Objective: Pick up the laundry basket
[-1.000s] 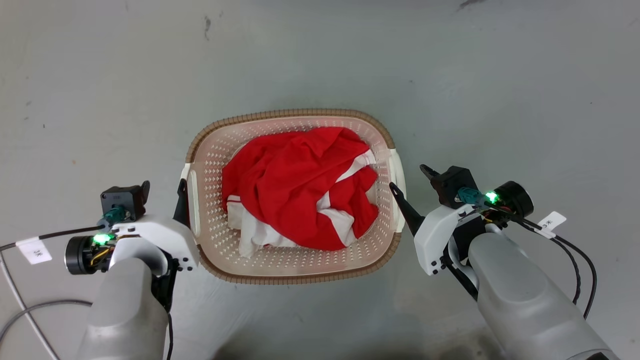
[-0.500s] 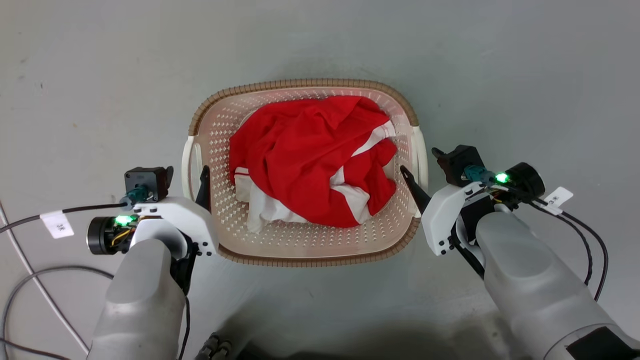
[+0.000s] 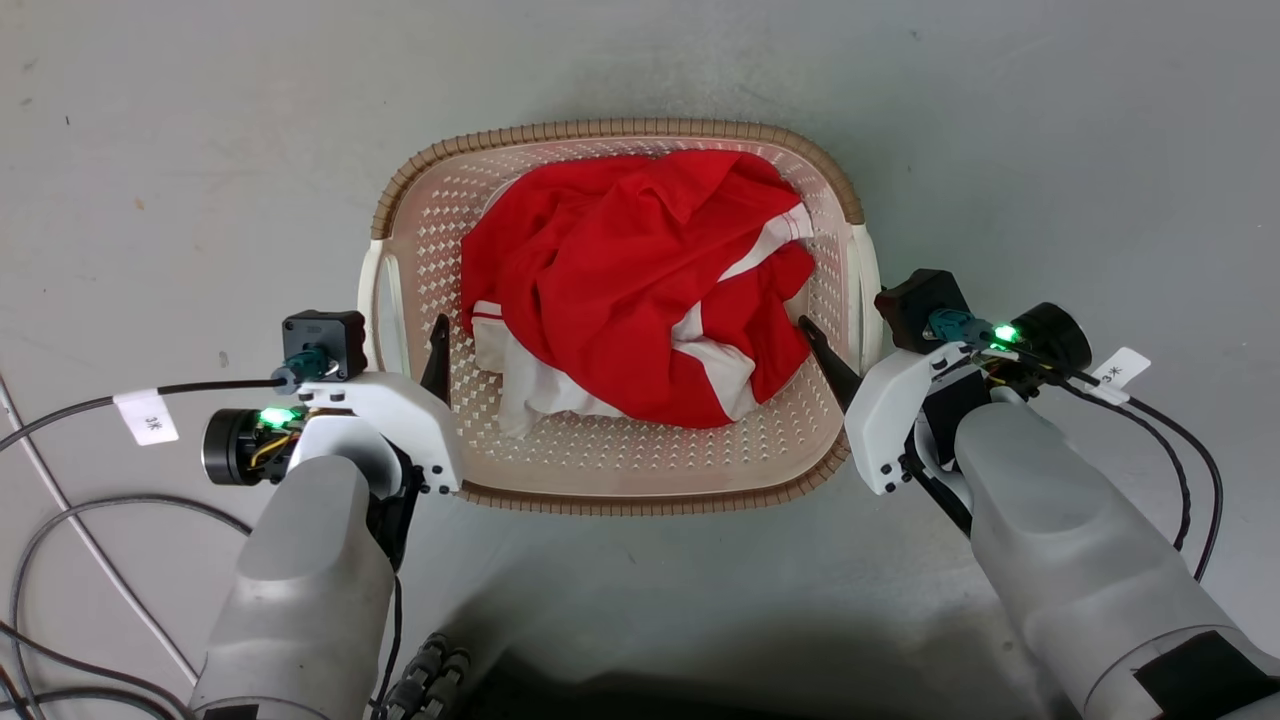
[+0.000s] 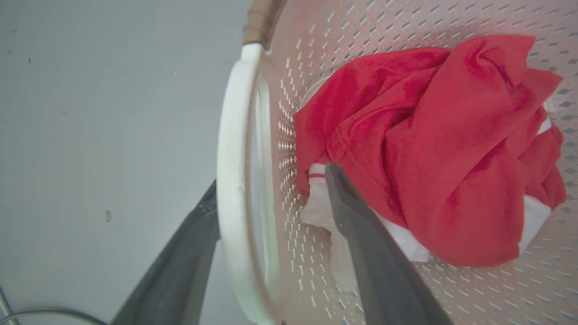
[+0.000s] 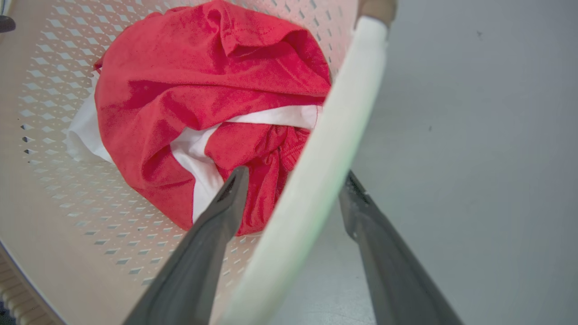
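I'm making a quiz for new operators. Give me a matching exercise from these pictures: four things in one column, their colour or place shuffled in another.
1. basket rim
2. left handle
3. garment
4. floor

A. grey
B. inside the laundry basket
C. brown, woven-look
D. white, between the left gripper's open fingers

Pairs: 1-C, 2-D, 3-B, 4-A

Rounded cream plastic laundry basket (image 3: 620, 455): perforated walls, smooth, semi-matt. Brown rim (image 3: 600, 130): moulded plastic, ribbed woven look. White side handle (image 4: 232, 180): smooth plastic, slight sheen. Crumpled red-and-white garment (image 3: 620, 270): soft matt cloth, fine-knit. Grey floor (image 3: 1050, 120): smooth, matt, faintly scuffed.
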Robot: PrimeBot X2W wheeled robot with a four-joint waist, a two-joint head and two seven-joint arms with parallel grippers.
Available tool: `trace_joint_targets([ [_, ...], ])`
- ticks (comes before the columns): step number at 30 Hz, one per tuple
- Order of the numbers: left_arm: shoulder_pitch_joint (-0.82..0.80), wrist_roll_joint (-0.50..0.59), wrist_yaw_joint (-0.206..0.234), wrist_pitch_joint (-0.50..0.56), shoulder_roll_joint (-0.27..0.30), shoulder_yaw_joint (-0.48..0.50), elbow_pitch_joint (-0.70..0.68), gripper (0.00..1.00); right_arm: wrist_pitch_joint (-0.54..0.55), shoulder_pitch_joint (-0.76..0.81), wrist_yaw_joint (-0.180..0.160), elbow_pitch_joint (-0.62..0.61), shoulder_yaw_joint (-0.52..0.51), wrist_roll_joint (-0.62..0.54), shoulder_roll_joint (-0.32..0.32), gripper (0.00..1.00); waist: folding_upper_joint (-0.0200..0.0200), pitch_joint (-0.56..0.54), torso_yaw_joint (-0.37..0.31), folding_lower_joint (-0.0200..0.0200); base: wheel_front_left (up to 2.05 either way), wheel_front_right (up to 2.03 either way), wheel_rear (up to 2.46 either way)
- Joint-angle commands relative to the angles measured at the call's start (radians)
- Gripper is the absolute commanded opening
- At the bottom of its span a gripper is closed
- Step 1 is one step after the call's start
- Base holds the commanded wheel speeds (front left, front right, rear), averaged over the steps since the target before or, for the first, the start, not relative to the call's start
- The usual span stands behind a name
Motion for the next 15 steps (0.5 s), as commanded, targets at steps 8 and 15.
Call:
trace_joint_targets([
  [8, -0.035, -0.001, 0.007, -0.003, -0.009, -0.018, 0.055, 0.0, -0.001, -0.024, -0.002, 0.016, -0.003, -0.019, -0.006, 0.0, 0.0, 0.02, 0.003, -0.0001, 0.0, 0.0, 0.0],
  [15, -0.041, -0.008, 0.004, 0.0, -0.01, -0.03, 0.068, 0.0, -0.002, -0.017, 0.0, 0.022, -0.002, -0.036, -0.008, 0.0, 0.0, 0.004, 0.003, -0.0001, 0.0, 0.0, 0.0],
])
